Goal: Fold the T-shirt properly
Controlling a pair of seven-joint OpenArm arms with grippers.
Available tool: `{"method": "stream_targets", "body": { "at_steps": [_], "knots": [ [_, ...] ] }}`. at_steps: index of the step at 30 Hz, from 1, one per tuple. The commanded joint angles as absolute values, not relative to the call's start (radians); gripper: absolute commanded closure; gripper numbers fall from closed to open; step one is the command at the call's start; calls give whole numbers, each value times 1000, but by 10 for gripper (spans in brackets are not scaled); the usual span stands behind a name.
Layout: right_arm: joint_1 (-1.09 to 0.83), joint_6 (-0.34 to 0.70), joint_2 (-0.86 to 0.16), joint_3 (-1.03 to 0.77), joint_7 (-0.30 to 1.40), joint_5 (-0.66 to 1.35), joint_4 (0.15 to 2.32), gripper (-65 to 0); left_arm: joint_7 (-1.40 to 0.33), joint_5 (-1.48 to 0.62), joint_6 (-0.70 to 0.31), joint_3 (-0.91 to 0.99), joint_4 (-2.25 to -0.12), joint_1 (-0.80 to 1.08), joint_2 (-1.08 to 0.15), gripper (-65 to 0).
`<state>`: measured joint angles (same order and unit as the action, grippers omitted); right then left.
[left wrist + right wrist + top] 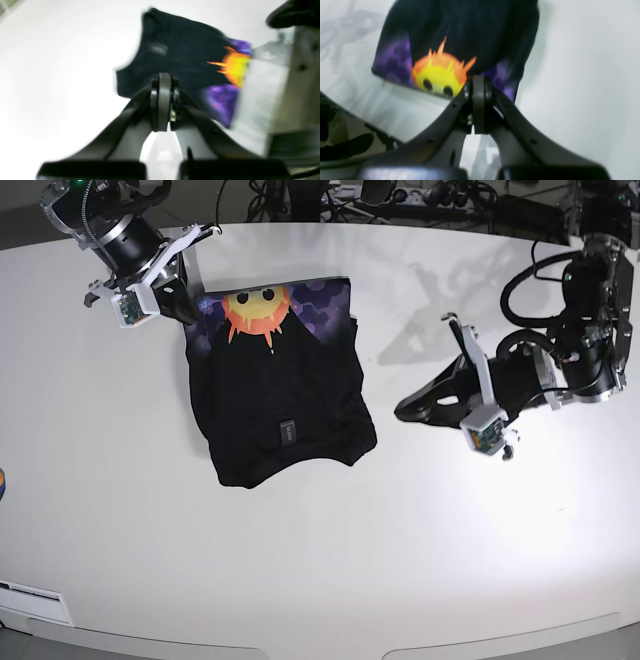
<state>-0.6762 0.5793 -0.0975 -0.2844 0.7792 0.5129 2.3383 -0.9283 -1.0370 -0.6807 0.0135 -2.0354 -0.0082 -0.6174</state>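
Black shirt (280,390) runs near-to-far; I see right gripper (190,305) clenched empty at its far-left corner, left gripper (408,408) clenched, apart.

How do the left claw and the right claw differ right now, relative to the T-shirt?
The right claw sits at the far printed edge of the T-shirt, beside the sun face. The left claw hangs off to the shirt's side, apart from the cloth, over bare table. Shared: both are shut and hold nothing; the shirt lies free.
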Motion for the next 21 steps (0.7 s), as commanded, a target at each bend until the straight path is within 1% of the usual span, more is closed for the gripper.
{"method": "stream_targets", "body": {
  "at_steps": [1, 5, 7, 10, 14, 19, 21],
  "knots": [
    [-691, 561, -103, -294, 753, 528, 2356, 0, -927, -1077, -691, 60, -2059, 21, -635, 0],
    [-756, 473, -102, -344, 767, 535, 2356, 0, -1027, -1177, -685, 219, -2117, 199, -634, 0],
    [-803, 467, -102, -387, 767, 544, 2356, 0, -1041, -1210, -673, 296, -2157, 293, -631, 0],
    [-877, 472, -102, -466, 770, 613, 2356, 0, -1040, -1209, -673, 394, -2222, 430, -628, 0],
    [-961, 518, -102, -566, 800, 716, 2356, 0, -1040, -1209, -673, 496, -2286, 599, -626, 0],
    [-1052, 553, -98, -639, 834, 802, 2356, 0, -1041, -1209, -674, 585, -2300, 773, -573, 0],
    [-1089, 562, -97, -644, 844, 808, 2356, 0, -1041, -1201, -693, 598, -2299, 837, -548, 0]
  ]
}}
